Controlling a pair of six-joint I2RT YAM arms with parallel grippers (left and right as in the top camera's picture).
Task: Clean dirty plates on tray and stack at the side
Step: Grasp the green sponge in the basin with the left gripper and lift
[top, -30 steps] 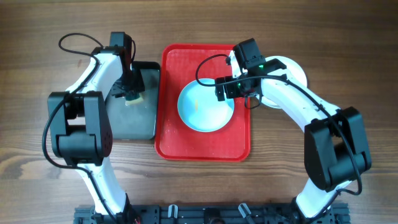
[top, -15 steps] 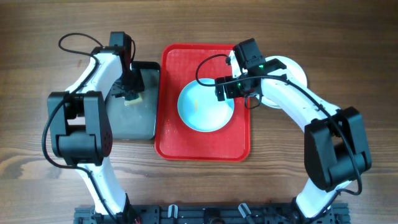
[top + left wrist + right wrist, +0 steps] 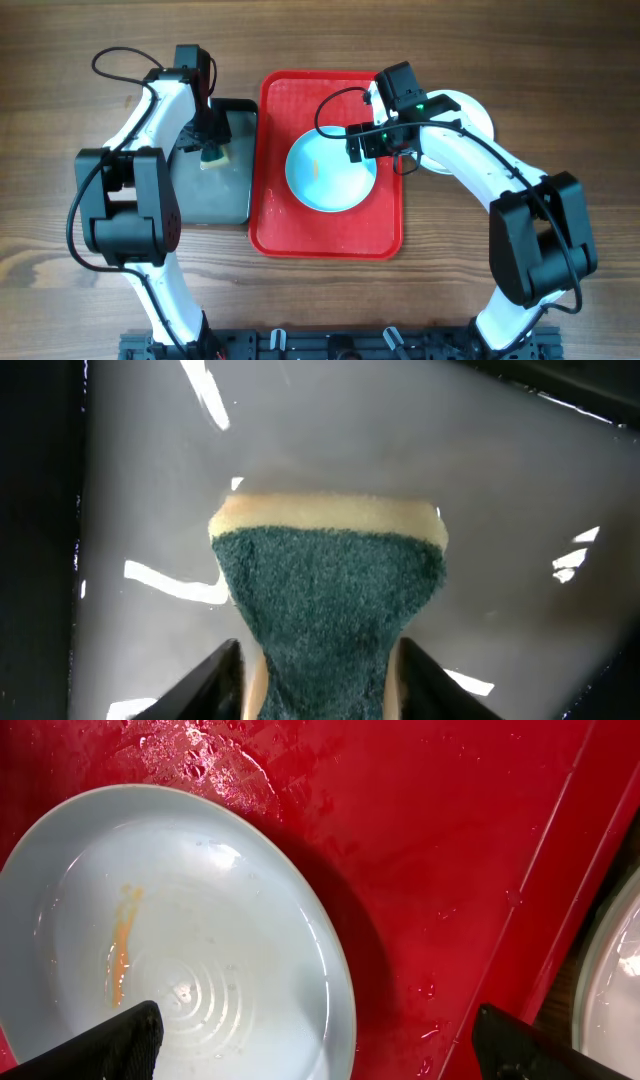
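Left hand (image 3: 320,678) — pinched on sponge (image 3: 330,580)

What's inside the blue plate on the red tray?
An orange streak on the otherwise clean pale blue plate; from overhead, the right gripper covers its right rim.

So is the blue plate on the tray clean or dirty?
Dirty: the blue plate on the tray shows an orange streak inside.

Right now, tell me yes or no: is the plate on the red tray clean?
No, the pale blue plate on the tray carries an orange streak left of its centre.
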